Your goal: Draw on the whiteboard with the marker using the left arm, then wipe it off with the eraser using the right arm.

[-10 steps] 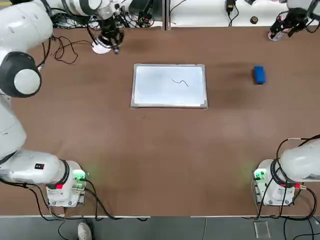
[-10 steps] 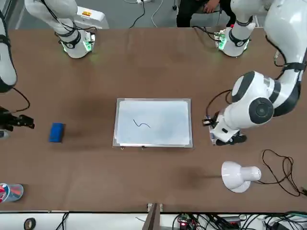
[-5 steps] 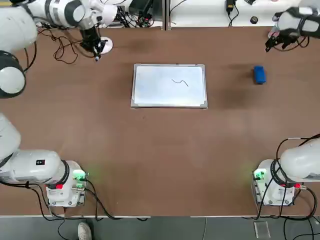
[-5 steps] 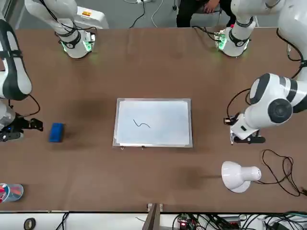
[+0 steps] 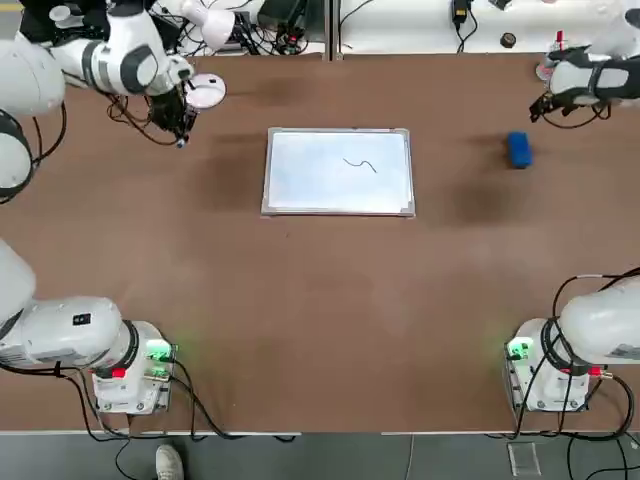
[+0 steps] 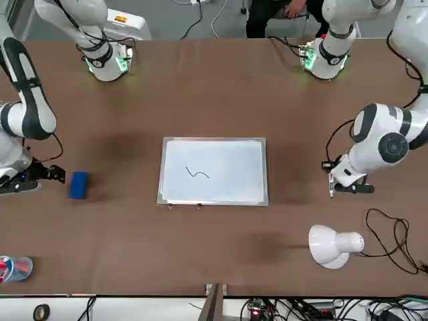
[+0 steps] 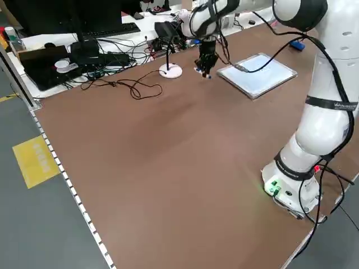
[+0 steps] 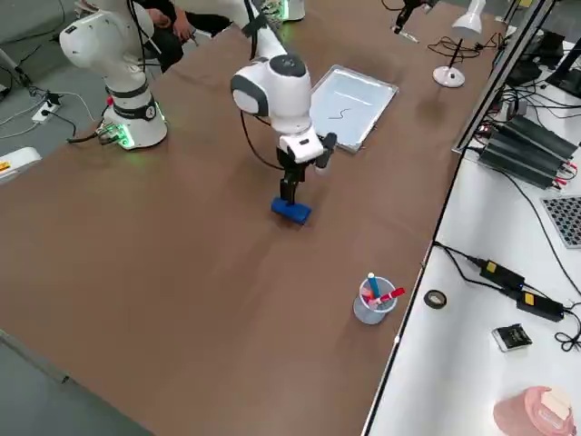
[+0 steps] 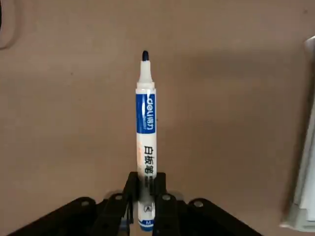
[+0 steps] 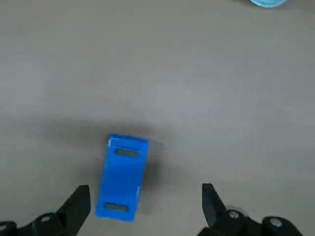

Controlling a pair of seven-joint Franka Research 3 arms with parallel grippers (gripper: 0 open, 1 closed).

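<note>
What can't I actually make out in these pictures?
- Person: face cut off by the front view's upper edge.
- Whiteboard: mostly beyond the left wrist view's edge.
- Cup: contents cut off by the right wrist view's edge.

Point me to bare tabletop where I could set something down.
Free: the wide stretch between the whiteboard and the two arm bases. Crowded: the far-left corner, with lamp, cable and left end effector; right end effector nears the eraser.

You can read "deli得力" on the marker's (image 9: 146, 142) blue band, "白板笔" on its white barrel, and "M" near its blue end.
</note>
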